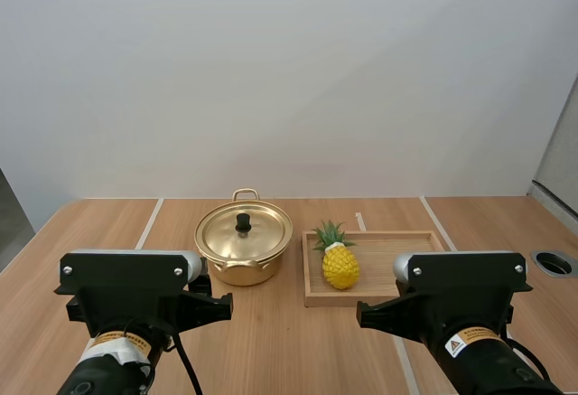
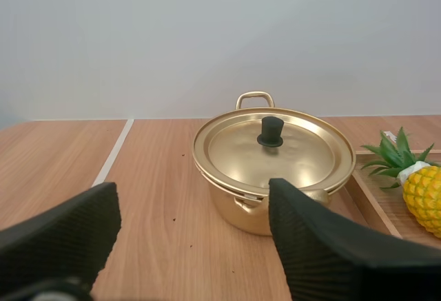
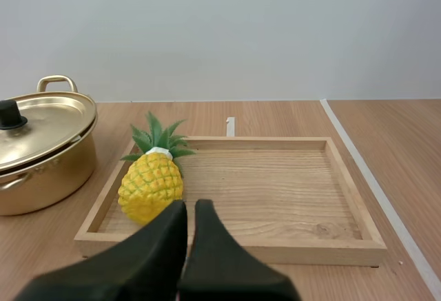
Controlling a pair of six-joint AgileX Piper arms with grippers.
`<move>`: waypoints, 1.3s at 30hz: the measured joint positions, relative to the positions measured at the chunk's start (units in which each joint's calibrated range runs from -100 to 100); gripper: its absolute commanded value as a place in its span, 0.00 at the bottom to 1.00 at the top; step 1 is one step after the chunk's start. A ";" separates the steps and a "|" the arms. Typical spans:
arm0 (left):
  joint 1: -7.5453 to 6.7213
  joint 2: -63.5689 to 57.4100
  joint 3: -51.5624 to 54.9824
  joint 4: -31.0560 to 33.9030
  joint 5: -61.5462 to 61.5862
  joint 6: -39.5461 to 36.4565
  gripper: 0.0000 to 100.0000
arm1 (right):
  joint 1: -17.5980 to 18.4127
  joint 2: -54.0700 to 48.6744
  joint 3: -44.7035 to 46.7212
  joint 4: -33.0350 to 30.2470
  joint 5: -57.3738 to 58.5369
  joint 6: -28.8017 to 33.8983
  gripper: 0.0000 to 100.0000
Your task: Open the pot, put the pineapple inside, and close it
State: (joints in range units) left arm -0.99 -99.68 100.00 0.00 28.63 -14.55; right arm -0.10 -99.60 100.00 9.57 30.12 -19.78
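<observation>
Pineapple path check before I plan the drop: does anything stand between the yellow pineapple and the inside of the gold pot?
Yes: the gold metal lid with a black knob sits closed on the gold pot. The low rim of the wooden tray also runs between the yellow pineapple and the pot.

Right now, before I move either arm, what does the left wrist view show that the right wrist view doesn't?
Left wrist view: my left gripper, fingers wide apart, facing the gold pot, with the whole lid on it and the black knob upright. Right wrist view: my right gripper, fingers together, and the full wooden tray, with the pineapple at its pot-side end. Shared: pot, closed lid, pineapple, a tray edge and the wood table.
</observation>
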 measured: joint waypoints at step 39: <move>0.00 -0.12 -5.43 4.63 -94.54 4.65 1.00 | 0.00 -0.14 0.00 -22.48 -73.25 -8.06 1.00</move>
State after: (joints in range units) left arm -0.99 -99.80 94.57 4.63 -65.90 -9.90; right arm -0.10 -99.74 100.00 -12.91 -43.13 -27.84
